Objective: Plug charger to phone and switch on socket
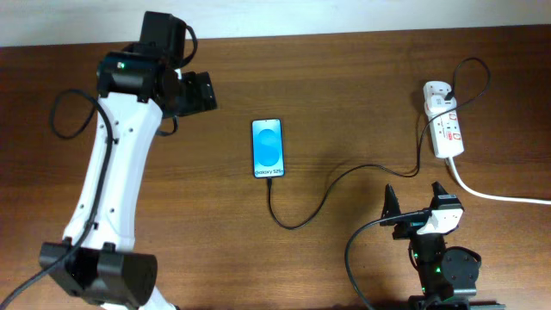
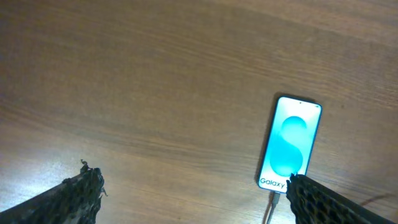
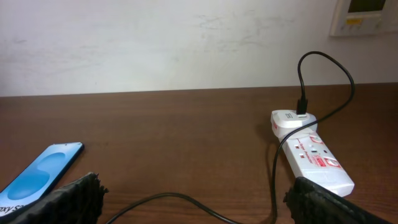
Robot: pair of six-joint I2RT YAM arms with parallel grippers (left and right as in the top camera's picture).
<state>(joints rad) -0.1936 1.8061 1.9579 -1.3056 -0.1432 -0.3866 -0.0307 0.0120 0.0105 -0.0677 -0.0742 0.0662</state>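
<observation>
The phone [image 1: 267, 147] lies flat mid-table, its blue screen lit; it also shows in the left wrist view [image 2: 290, 144] and the right wrist view [image 3: 38, 170]. The charger cable [image 1: 344, 178] runs from the phone's bottom edge, where its tip [image 2: 273, 200] sits in the port, across to a white plug on the socket [image 1: 444, 127] at the right, which also shows in the right wrist view [image 3: 313, 156]. My left gripper [image 2: 193, 193] is open and empty, above the table left of the phone. My right gripper [image 3: 194, 193] is open and empty, raised over the front part of the table, short of the socket.
A thick white cord [image 1: 495, 195] runs from the socket off the right edge. The charger cable loops across the wood [image 3: 186, 200] beyond my right fingers. A pale wall with a wall panel [image 3: 364, 15] stands behind the table.
</observation>
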